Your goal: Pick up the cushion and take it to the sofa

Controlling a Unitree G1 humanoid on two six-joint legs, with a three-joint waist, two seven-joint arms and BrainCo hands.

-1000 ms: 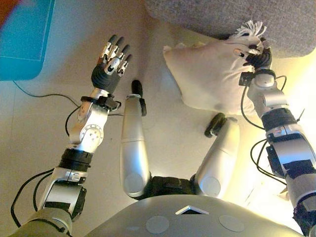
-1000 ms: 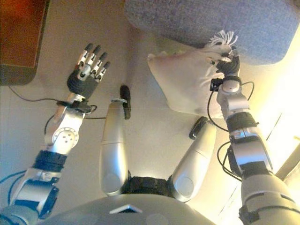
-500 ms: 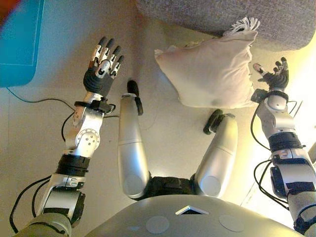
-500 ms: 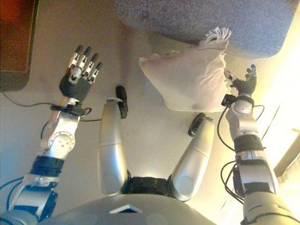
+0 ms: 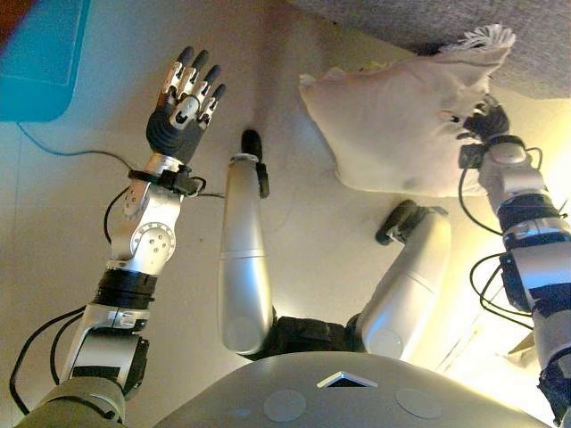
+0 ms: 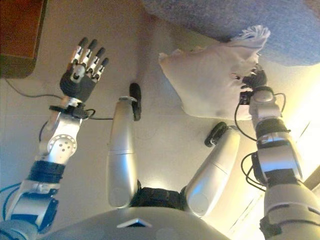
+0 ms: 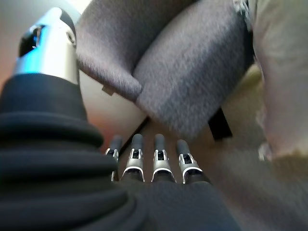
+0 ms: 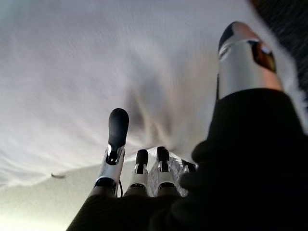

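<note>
The cream cushion (image 5: 401,125) with a white tassel at its top corner rests against the front edge of the grey sofa (image 5: 535,45). My right hand (image 5: 482,120) is at the cushion's right edge, its fingers open beside the cloth in the right wrist view (image 8: 139,106). My left hand (image 5: 183,98) is open, fingers straight, raised over the floor well left of the cushion and holding nothing. The left wrist view shows the sofa (image 7: 192,72) past its fingers and the cushion (image 7: 284,72) at the side.
A teal block (image 5: 40,53) lies at the far left; the right eye view shows brown furniture (image 6: 17,35) there. A black cable (image 5: 71,152) runs across the pale floor below it.
Half a second ago my right hand was open and apart from the cushion's right side. It is now back on the cushion's edge with its fingers open beside the cloth. The camera has shifted.
</note>
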